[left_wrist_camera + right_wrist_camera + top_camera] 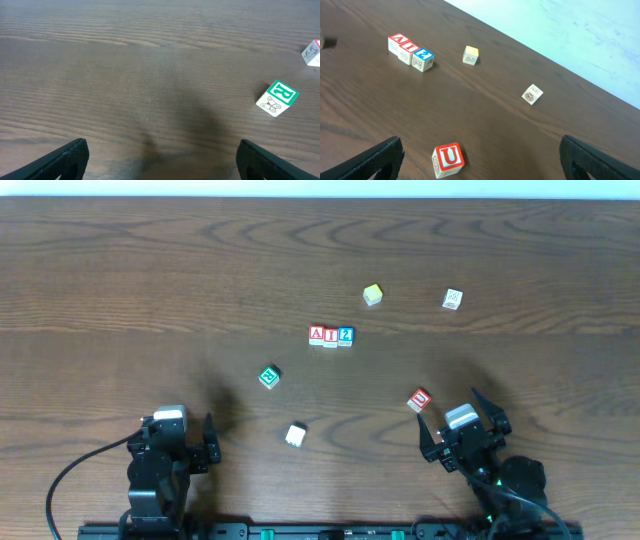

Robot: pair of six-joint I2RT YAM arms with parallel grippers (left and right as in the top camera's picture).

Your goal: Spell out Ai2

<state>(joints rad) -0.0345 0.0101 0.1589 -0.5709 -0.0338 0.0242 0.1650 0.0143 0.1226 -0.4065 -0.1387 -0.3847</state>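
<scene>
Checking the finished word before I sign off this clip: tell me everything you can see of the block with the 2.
The 2 block is a pale, wooden-looking cube. Its top face is blue with a white 2, and a side face bears a line drawing. It sits flat on the table, rightmost of three blocks in line, flush against the red I block. Nothing else touches it.

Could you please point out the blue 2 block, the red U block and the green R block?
blue 2 block (423, 54): right wrist view, its top face.
red U block (450, 156): right wrist view, its U face.
green R block (282, 92): left wrist view, its R face.
</scene>
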